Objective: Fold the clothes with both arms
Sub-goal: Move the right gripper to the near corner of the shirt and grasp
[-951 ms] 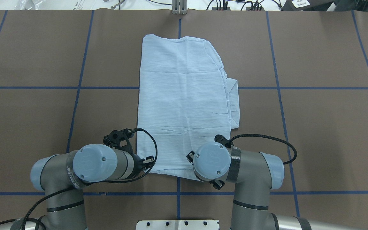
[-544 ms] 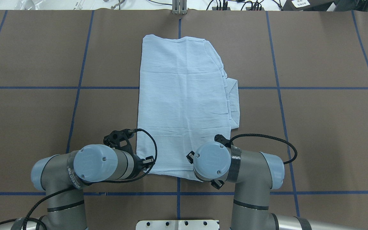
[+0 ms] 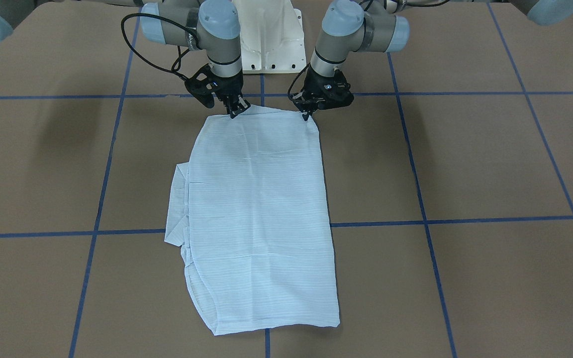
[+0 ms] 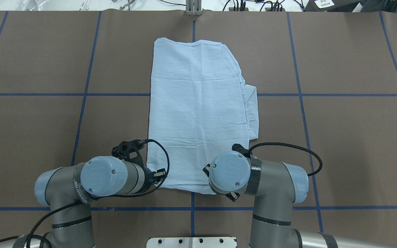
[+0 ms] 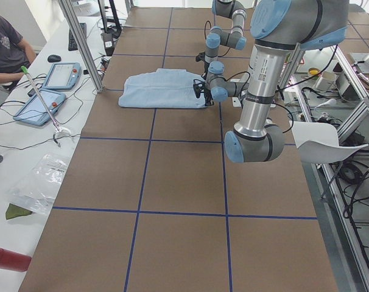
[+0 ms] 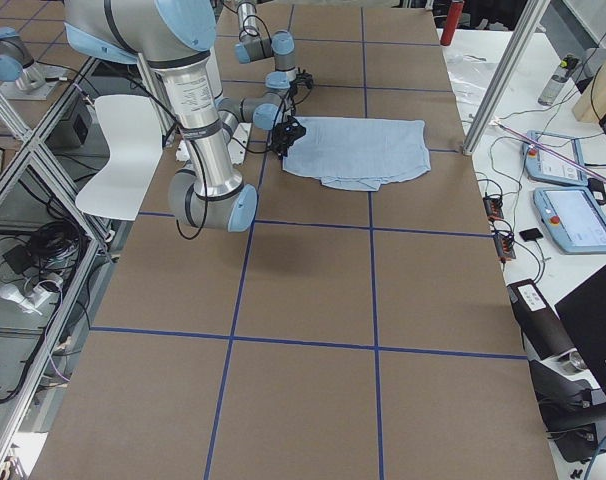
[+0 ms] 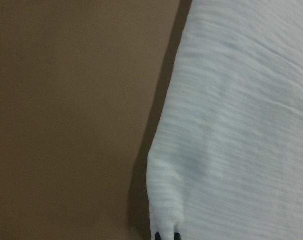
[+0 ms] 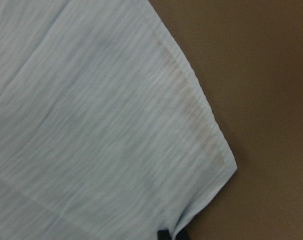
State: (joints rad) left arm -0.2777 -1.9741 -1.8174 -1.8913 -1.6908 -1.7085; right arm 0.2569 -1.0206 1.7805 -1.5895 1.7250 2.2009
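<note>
The pale blue shirt (image 3: 261, 209) lies flat on the brown table as a long folded rectangle, with extra layers sticking out along one long side (image 4: 252, 110). Both arms reach down to its edge nearest the robot. My left gripper (image 3: 308, 115) is shut on one corner of that edge, and the left wrist view shows cloth (image 7: 231, 125) pinched between the fingertips (image 7: 165, 235). My right gripper (image 3: 235, 111) is closing on the other corner, with the hem (image 8: 201, 125) running down into its tips (image 8: 170, 234). In the overhead view the right wrist hides that gripper.
Blue tape lines (image 4: 84, 94) divide the brown table into squares. The white pedestal base (image 3: 266, 40) stands behind the grippers. A seated person (image 5: 5, 45) and tablets (image 5: 59, 76) are at a side bench past the table's far edge. A white curved part of the robot's base shows beside the arms.
Both arms have shifted only slightly. The shirt's near edge and the creases across the cloth have hardly moved.
</note>
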